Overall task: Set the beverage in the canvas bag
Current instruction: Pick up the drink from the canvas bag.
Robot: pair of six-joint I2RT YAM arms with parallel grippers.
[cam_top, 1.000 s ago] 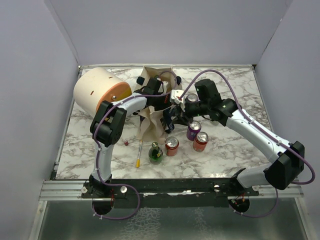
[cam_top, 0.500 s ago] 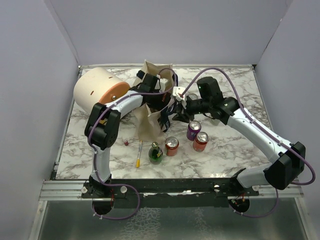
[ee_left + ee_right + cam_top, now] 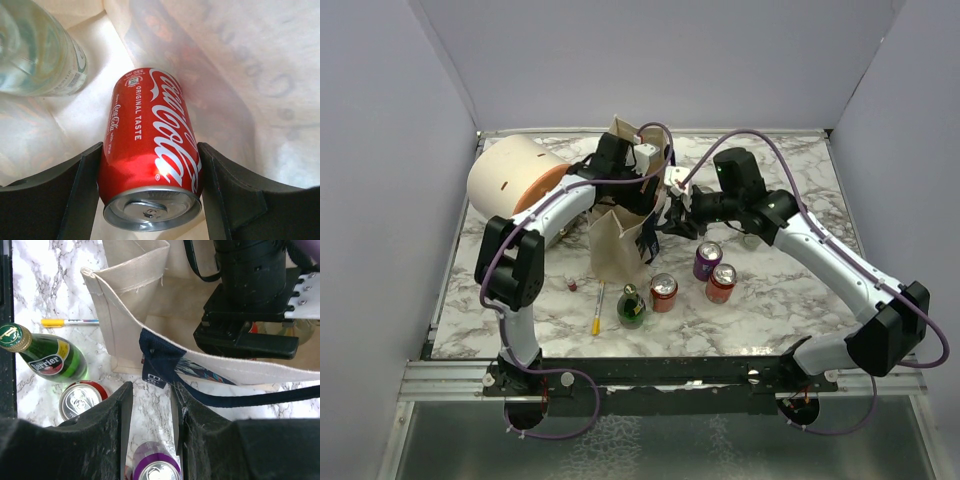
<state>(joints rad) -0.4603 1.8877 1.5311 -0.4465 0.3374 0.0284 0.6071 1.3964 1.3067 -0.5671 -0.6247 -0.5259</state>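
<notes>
**Left arm lifting a can out of the bag while the right arm attends the rim.**

The left gripper reaches down through the mouth of the canvas bag. It is closed wide on a red Coca-Cola can, with one finger against each side of the can. The beverage therefore lies directly between the fingers and inside the bag, with pale cloth around it on all sides.

The can's long axis runs parallel to the fingers. Its pull-tab end faces back toward the wrist and its base points ahead, deeper into the bag. Ahead and to the left of the gripper, a clear glass bottle already lies in the bag, near the can but apart from it.

The right gripper hangs just outside the bag wall with its fingers partly apart. The stitched end of a navy strap lies right at the fingertips. It is not pinched.

Below that gripper, on the worktop, stand a red can, a purple can and a green bottle.

The left arm alone has the can. Judged from this, what remains is to keep the fingers closed and draw back along the can's axis, out through the mouth.
</notes>
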